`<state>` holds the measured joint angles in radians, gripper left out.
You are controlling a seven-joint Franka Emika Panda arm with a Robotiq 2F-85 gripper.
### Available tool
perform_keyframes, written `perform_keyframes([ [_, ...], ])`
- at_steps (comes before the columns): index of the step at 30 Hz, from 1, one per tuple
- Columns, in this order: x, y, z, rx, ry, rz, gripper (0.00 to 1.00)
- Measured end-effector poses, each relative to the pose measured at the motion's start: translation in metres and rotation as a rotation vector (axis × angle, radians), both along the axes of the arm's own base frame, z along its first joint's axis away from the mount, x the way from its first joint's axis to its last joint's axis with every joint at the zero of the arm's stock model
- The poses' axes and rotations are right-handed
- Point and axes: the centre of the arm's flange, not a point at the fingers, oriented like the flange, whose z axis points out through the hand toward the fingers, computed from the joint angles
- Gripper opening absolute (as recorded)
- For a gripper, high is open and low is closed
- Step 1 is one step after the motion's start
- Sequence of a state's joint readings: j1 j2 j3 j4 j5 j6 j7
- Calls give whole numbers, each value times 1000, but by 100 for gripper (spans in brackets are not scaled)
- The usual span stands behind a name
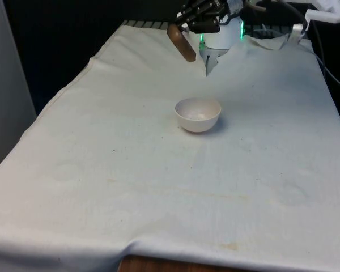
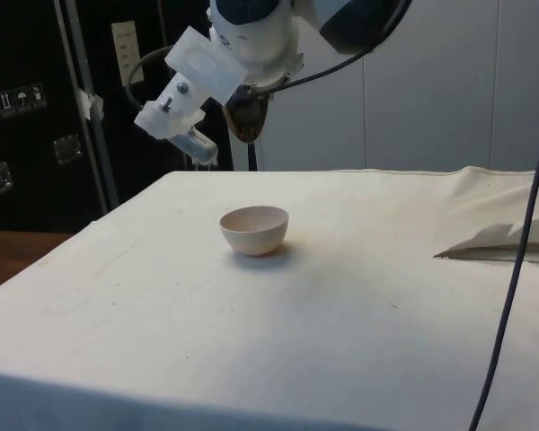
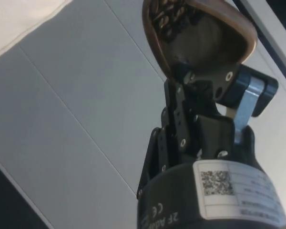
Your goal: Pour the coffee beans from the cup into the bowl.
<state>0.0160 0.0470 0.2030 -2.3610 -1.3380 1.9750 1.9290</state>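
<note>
The end effector (image 3: 200, 81) body carries a white label (image 3: 238, 188) with a printed QR code and lines of print too small to read. Along the lower rim of the same housing (image 3: 181, 210), embossed characters read "CE" followed by "2F", with the rest illegible. In the side view, a dark cabinet (image 2: 18, 135) bears small white handling-symbol stickers (image 2: 13, 101) at 9 o'clock; no wording is legible on them.

— What colours are the cup (image 1: 182, 43) and bowl (image 1: 198, 115)?
— The cup is glossy brown with dark beans (image 3: 174, 16) inside; the bowl is pale pinkish white.
— And the rest?
— Black claw (image 3: 200, 78), plain white tablecloth (image 1: 158, 187).
</note>
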Motion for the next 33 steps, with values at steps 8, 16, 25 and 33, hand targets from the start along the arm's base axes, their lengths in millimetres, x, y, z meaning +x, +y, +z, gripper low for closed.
perform_keyframes([
  [8, -6, 21, 3, -41, -58, -11, 3],
  [16, -11, 38, 3, -69, -105, -8, 3],
  [25, -13, 39, -1, -84, -161, 17, 3],
  [33, -16, 34, -4, -96, -186, 27, 3],
])
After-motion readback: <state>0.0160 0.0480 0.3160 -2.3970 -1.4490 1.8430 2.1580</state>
